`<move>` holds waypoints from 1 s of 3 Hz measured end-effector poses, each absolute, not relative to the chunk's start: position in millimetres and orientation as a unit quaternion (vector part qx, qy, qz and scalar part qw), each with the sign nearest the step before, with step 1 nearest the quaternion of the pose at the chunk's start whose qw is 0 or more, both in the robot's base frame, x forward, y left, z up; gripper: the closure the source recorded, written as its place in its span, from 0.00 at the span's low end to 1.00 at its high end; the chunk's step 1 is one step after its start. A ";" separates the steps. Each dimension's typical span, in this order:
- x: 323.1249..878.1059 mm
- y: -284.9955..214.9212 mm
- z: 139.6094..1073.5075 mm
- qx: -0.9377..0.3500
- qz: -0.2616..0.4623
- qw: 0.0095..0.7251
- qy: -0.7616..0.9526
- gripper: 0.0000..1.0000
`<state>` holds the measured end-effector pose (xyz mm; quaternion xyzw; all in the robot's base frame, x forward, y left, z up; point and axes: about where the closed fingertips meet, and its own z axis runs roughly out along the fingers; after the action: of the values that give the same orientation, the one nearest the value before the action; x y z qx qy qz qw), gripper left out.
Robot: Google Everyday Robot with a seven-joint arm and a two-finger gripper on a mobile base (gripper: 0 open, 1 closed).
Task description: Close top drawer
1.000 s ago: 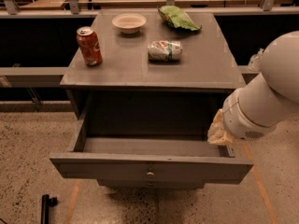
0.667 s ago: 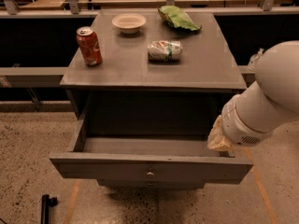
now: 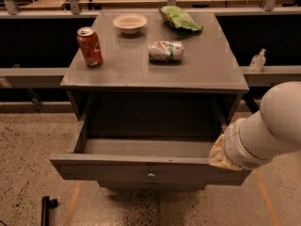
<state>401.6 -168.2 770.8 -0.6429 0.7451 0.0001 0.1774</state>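
Noted the gripper [image 3: 218, 155] lower and nearer the front than a second ago: down from over the open cavity to the right end of the front panel, below the front right corner of the worktop [image 3: 197, 74]. Saw no matching shift in the top drawer [image 3: 117, 171]: pulled out well forward of the worktop's front edge, same as before. Judged from that: approach done or nearly so, push not yet begun, whole closing travel left.

Placed the gripper at the panel's top right corner, touching or just beside it; cannot tell which, with the white arm [image 3: 263, 131] covering that end. Cannot tell whether open or shut either. Marked the knob [image 3: 151, 175] at mid-panel, well apart to the left, untouched.

Logged on the worktop: red can [image 3: 90, 46] near the left edge, bowl [image 3: 130, 22] and green bag [image 3: 179, 19] along the back edge, crumpled packet [image 3: 165, 51] about centre. Expect some skew from an off-centre push.
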 end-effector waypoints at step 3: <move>384.4 -164.7 708.4 -0.649 0.004 0.190 0.736 1.00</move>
<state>384.4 -164.7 708.4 -0.6494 0.7364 0.0041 0.1898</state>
